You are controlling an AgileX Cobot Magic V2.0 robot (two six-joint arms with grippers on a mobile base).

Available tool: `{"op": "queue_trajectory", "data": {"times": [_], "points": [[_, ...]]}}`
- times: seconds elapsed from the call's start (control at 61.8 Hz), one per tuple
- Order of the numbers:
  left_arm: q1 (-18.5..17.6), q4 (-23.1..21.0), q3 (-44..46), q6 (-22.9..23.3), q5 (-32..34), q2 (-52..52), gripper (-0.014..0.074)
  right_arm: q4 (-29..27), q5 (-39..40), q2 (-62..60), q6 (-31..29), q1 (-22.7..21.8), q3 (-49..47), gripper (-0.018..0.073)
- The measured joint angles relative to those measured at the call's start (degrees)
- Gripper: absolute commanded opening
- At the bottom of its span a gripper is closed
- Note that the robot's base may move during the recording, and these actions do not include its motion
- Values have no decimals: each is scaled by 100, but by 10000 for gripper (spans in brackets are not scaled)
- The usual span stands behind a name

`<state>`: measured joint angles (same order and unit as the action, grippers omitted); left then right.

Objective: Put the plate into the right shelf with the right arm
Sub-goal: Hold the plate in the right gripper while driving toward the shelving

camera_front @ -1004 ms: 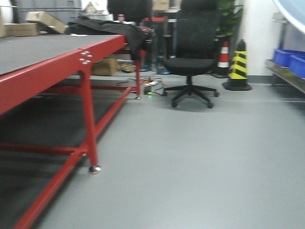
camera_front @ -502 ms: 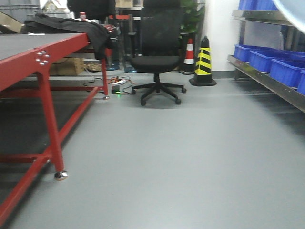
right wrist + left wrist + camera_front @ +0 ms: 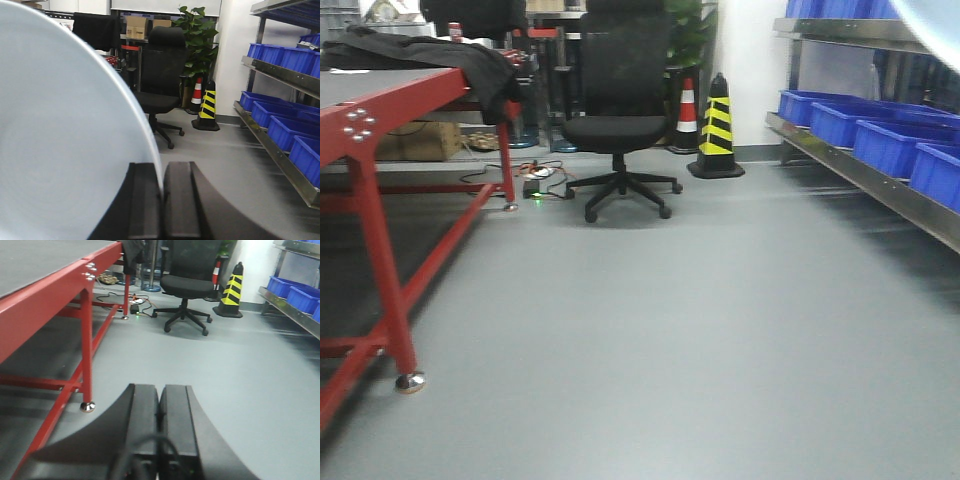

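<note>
Right wrist-mounted: plate (image 3: 60, 140), chair (image 3: 160, 75), right shelf (image 3: 285, 78)

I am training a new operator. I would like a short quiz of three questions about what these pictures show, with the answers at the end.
1. Multiple choice: what do the jaws of the right gripper clamp?
A) the rim of the plate
B) a cup
C) nothing

2. True or false: the left gripper is carrying an object.

3. Fill in the word: the bins on the right shelf are ____ in colour.

Key
1. A. The rim of the plate sits between the closed jaws.
2. False. Its jaws are shut with nothing between them.
3. Blue.
</note>
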<state>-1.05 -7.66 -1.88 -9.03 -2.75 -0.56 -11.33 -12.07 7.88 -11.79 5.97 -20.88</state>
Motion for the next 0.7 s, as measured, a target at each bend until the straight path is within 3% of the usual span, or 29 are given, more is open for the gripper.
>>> {"op": "queue_trajectory", "data": {"times": [0.696], "points": [[0,0,0,0,0,0,-128,0,0,0,0,0,0,55]]}}
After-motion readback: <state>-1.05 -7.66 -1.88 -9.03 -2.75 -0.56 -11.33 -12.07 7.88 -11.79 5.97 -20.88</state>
